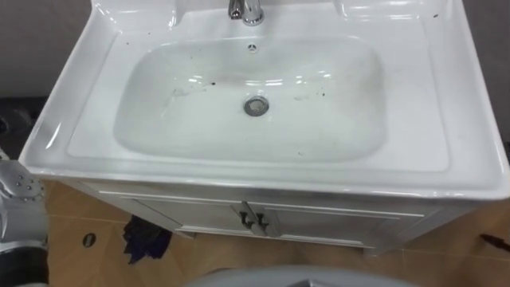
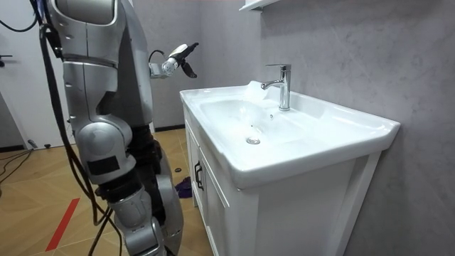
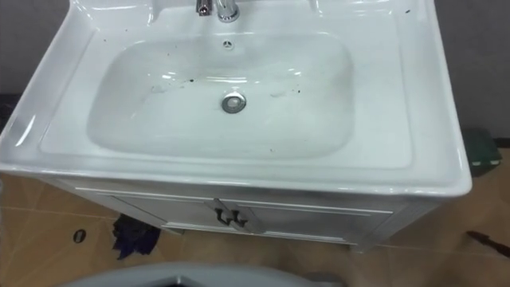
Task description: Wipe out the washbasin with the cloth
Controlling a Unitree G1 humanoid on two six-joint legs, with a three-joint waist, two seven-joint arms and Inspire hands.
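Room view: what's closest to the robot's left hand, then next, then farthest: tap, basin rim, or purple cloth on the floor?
1. Basin rim, its corner just below the left hand.
2. Tap, at the basin's back.
3. Purple cloth, down on the floor.

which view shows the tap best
The room view: the tap stands whole there, spout and handle in profile at the back of the basin. Both eye views cut it off at the top edge, showing just its chrome base.

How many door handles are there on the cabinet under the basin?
2: the left handle and the right handle, side by side at the middle of the cabinet front. None seems hidden.
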